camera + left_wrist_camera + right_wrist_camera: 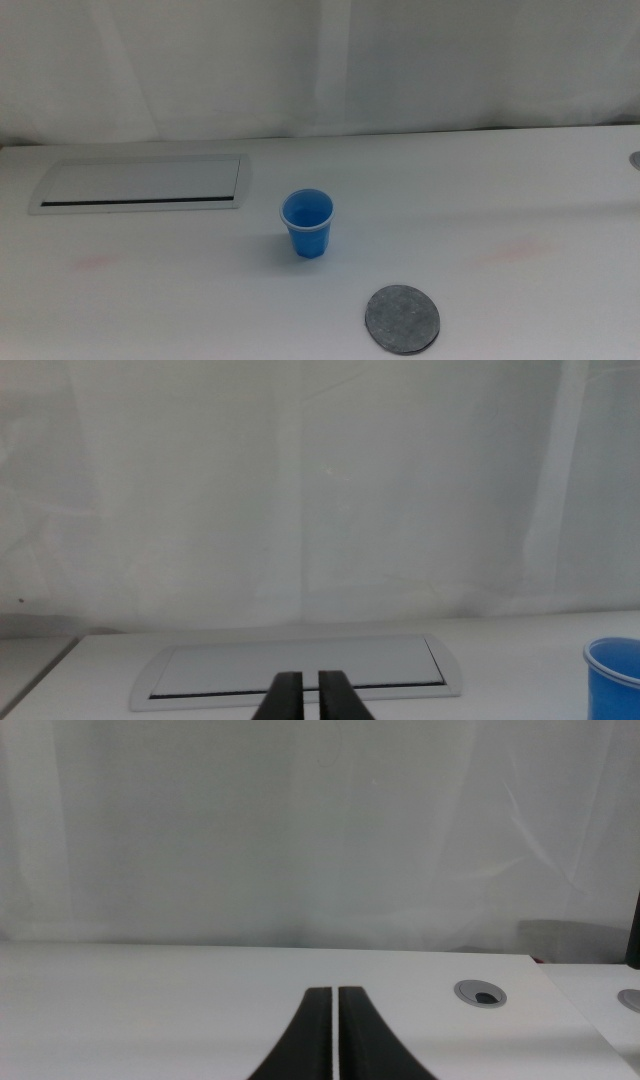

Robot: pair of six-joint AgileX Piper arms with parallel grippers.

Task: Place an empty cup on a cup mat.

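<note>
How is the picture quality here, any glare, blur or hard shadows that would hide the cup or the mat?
Middle view: soft even light, the cup and the cup mat sharp enough, shadows faint. Left wrist view: hazy, the left gripper shut, cup cut by the frame edge. Right wrist view: washed-out backdrop, the right gripper shut, neither object shown.

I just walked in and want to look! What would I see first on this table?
First the bright blue cup, upright and empty in the middle of the white table. Nearer the camera and a bit to the right lies the round grey cup mat, apart from the cup. A long white panel with a dark slot sits far left.
</note>
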